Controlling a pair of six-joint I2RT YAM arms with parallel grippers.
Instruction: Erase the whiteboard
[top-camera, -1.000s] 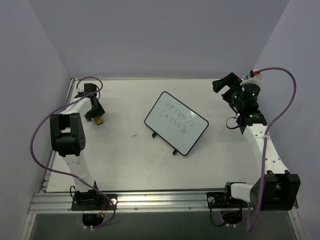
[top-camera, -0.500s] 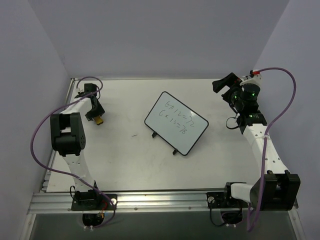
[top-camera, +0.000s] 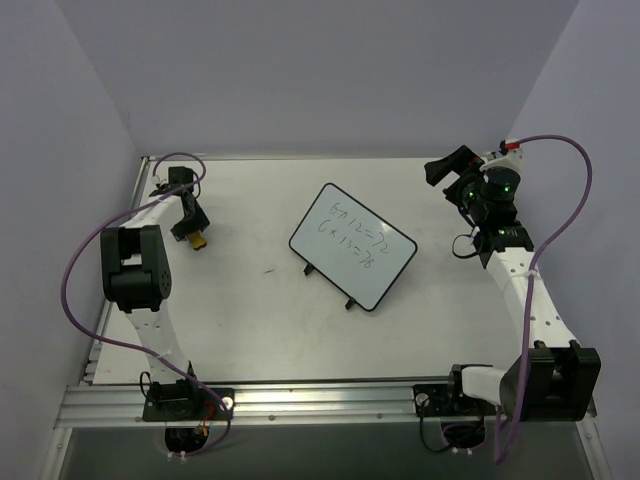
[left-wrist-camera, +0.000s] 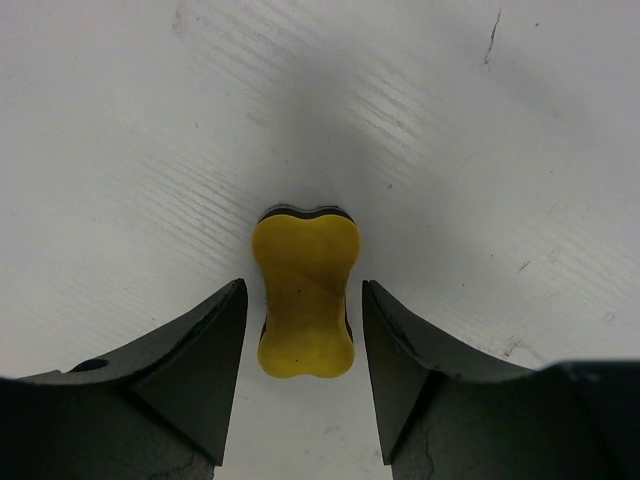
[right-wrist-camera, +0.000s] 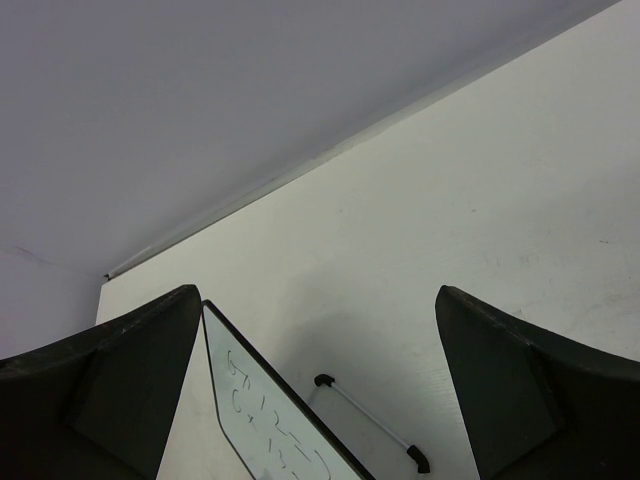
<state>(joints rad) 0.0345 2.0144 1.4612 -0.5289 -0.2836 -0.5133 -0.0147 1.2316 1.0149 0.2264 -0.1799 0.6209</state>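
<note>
My left claw (left-wrist-camera: 304, 290) straddles the yellow eraser (left-wrist-camera: 304, 305), not clenched yet; right claw (right-wrist-camera: 315, 330) gapes empty. Whiteboard (top-camera: 352, 245) at centre of table (top-camera: 250, 325), 2 lines written. Risk: off-centre pinch squirts the eraser away.

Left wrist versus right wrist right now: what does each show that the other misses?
Only left wrist: a yellow eraser lying between the fingers of the left pincer, a sliver of gap each side. Only right wrist: the whiteboard, writing on it, a thin black-tipped rod beside it, and the back wall. Both: the white table and their own dark fingers.
</note>
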